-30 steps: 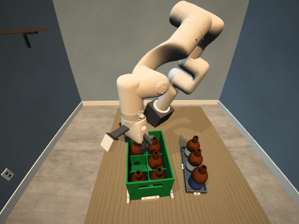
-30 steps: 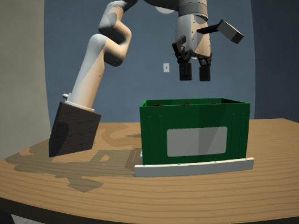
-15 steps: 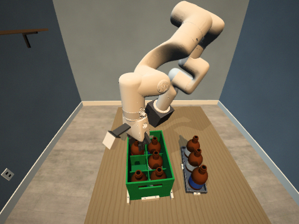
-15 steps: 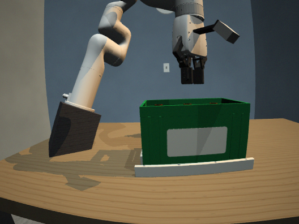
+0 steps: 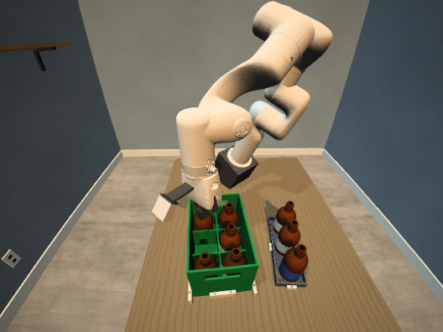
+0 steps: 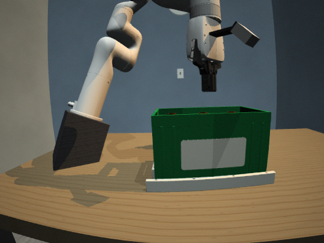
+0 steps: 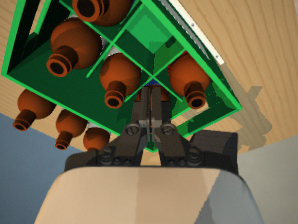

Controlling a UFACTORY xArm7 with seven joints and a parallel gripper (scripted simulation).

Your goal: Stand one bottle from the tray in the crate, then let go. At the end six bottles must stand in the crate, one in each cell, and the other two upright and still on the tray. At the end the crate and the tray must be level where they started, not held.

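Black two-finger gripper (image 6: 208,86) pinched fully closed on nothing, hovering above the green plastic crate (image 6: 212,144); three brown bottles (image 5: 289,233) on grey tray (image 5: 273,247).

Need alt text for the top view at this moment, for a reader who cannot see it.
The arm's gripper, shut and empty, hangs above the back-left cell of a green six-cell crate on a wooden table. Five brown bottles fill the crate; the middle-left cell is empty. Three more bottles stand on a tray to the right.
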